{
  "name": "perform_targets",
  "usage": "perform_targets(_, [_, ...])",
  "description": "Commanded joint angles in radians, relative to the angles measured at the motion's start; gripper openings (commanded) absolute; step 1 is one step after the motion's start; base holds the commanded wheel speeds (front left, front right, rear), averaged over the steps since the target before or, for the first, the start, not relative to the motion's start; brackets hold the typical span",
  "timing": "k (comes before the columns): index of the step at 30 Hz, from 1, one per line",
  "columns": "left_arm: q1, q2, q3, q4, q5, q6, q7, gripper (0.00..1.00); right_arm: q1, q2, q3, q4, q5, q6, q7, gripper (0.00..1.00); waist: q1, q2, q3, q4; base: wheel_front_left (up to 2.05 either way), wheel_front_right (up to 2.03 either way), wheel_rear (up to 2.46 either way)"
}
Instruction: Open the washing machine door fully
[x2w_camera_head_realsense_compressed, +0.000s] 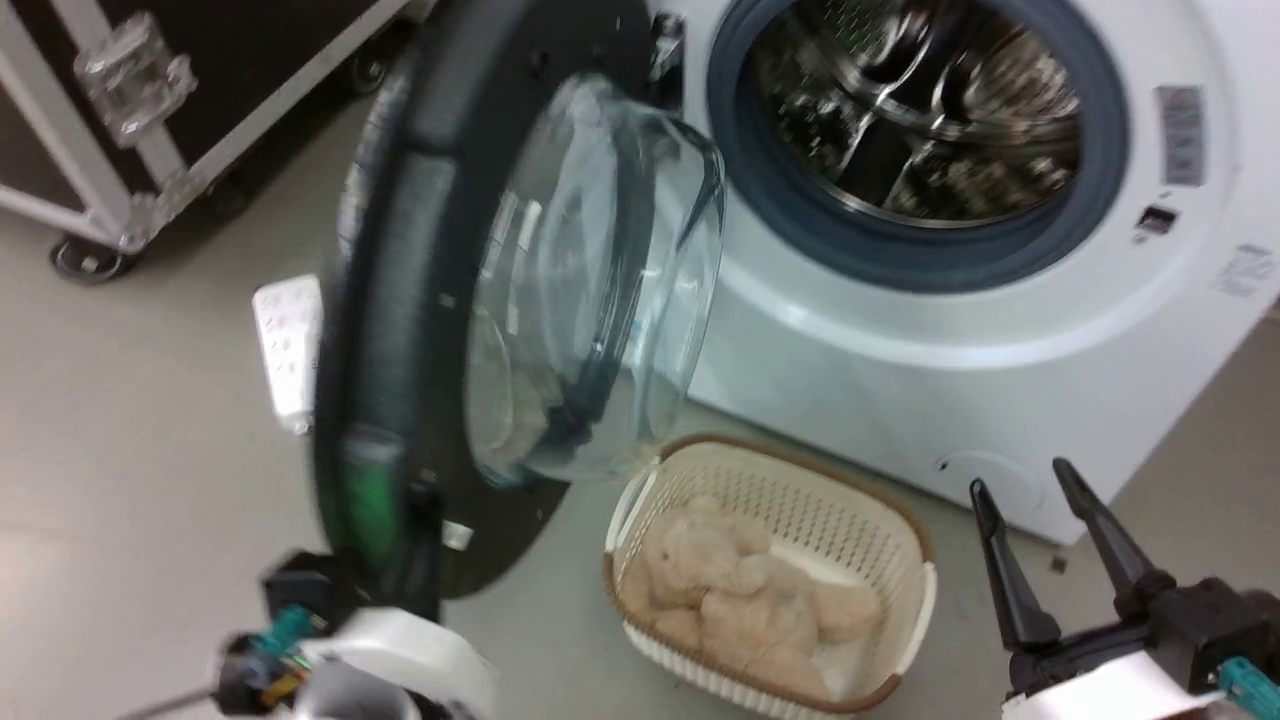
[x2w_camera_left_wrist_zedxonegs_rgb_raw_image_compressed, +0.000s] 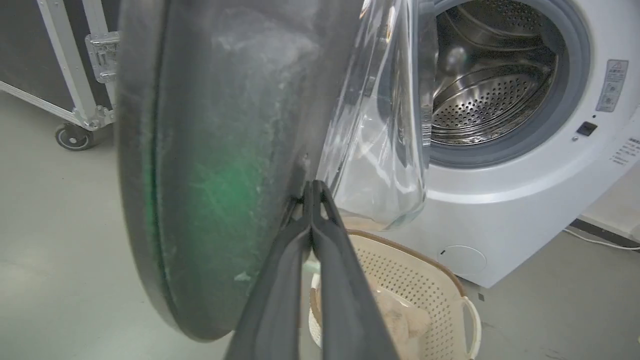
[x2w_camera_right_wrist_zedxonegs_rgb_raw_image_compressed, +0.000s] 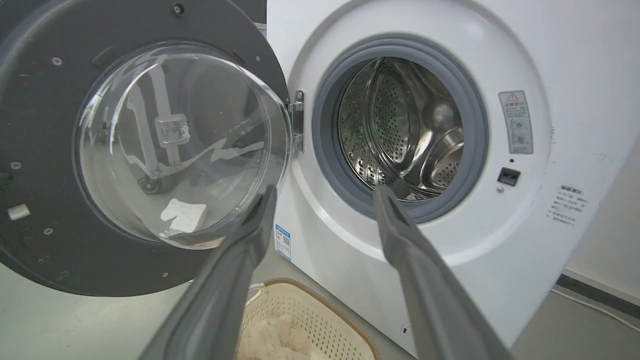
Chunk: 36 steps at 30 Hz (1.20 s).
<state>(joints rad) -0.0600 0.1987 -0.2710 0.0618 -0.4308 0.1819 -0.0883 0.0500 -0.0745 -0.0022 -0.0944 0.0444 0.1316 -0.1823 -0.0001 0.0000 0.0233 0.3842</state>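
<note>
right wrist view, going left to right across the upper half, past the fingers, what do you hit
washing machine door -> metal hinge -> steel drum -> warning sticker

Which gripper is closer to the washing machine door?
Left. The left gripper, shut, is at the rim of the washing machine door; the right gripper, open, stands apart beyond the basket.
</note>
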Motion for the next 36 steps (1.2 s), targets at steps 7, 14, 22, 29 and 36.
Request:
perform_targets(7, [-0.128,0.095,0.110,0.057,-0.044,-0.017,0.017,0.00,-0.062,-0.053,0.020,-0.039,0.002,-0.001,0.031,1.00,0.0001,0.0000,0.140,0.019,0.00,0.00,0.00])
perform_targets(14, [-0.246,0.187,0.225,0.165,-0.114,-0.044,0.032,0.00,-0.097,-0.092,0.017,-0.069,0.010,-0.001,0.052,1.00,0.0001,0.0000,0.245,-0.011,0.00,0.00,0.00])
perform_targets(22, [-0.385,0.270,0.289,0.339,-0.150,-0.084,0.016,0.00,-0.127,-0.122,0.013,-0.072,0.020,-0.001,0.053,1.00,0.0001,0.0000,0.309,-0.040,0.00,0.00,0.00])
perform_targets(29, [-0.434,0.293,0.299,0.438,-0.142,-0.110,-0.070,0.00,-0.131,-0.122,-0.006,-0.059,0.029,-0.001,0.031,1.00,0.0001,0.0000,0.288,-0.052,0.00,0.00,0.00])
perform_targets(36, [-0.388,0.267,0.275,0.384,-0.107,-0.142,-0.153,0.00,-0.118,-0.086,-0.033,-0.028,0.042,-0.001,-0.005,1.00,0.0001,0.0000,0.190,-0.075,0.00,0.00,0.00])
